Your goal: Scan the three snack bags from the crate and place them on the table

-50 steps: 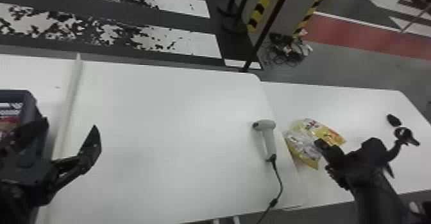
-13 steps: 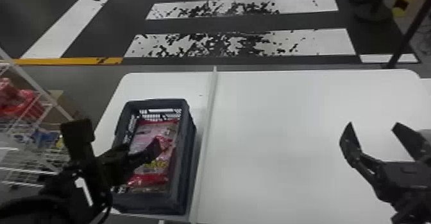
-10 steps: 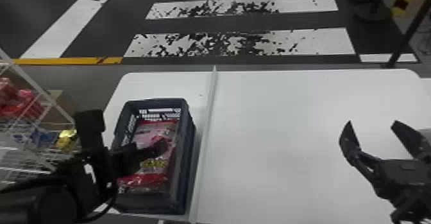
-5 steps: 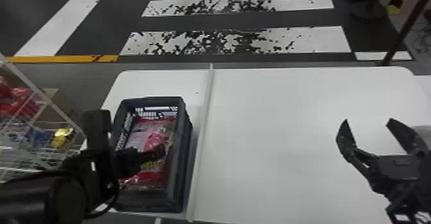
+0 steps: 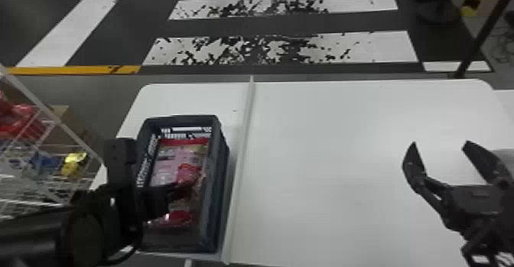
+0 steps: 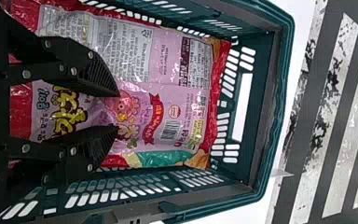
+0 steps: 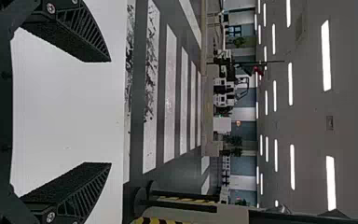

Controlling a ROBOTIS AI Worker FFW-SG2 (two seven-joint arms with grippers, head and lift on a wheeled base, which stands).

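In the head view my left gripper (image 5: 174,193) reaches down into the dark crate (image 5: 218,224), over the pink and red snack bag (image 5: 168,163). From the left wrist, my gripper (image 6: 117,111) is closing on this pink snack bag (image 6: 163,100), but is not yet shut on it. The bag lies face up along the crate, and whatever is beneath it is hidden. My right gripper (image 5: 439,147) stands open above the right part of the white table; in its wrist view the gripper (image 7: 111,112) has nothing between its fingers.
A raised white strip (image 5: 239,178) runs along the white table (image 5: 325,163) just right of the crate. A wire rack (image 5: 57,124) with red, blue and yellow packets stands at the left. A dark post (image 5: 478,44) rises beyond the table's far right.
The head view has swung left from the scanner side to the crate. Over the last second my left arm has shifted slightly right and down at the crate. My right gripper has kept still lately.
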